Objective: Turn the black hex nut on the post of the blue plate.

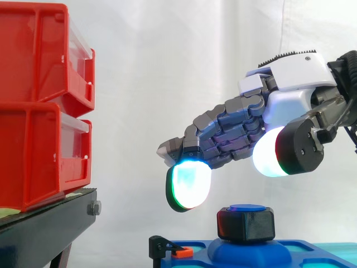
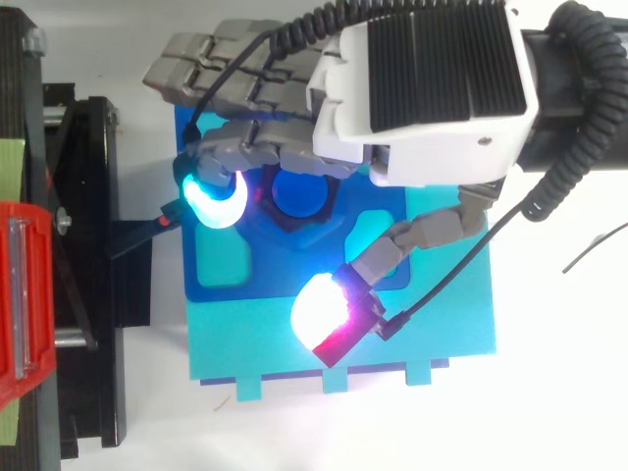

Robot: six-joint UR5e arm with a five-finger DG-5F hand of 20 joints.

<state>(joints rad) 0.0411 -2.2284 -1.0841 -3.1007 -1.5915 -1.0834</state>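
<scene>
Hand (image 1: 279, 100) is hovering open, holding nothing, just above the black hex nut (image 1: 246, 223) on the blue plate (image 1: 312, 252); white curtain (image 1: 167, 67) hanging behind.

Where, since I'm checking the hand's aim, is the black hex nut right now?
In the side view the black hex nut sits low, right of centre, on the post of the blue plate, just below the hand, untouched.

black hex nut (image 1: 246, 223), blue plate (image 2: 221, 267), red bins (image 1: 34, 139)
</scene>
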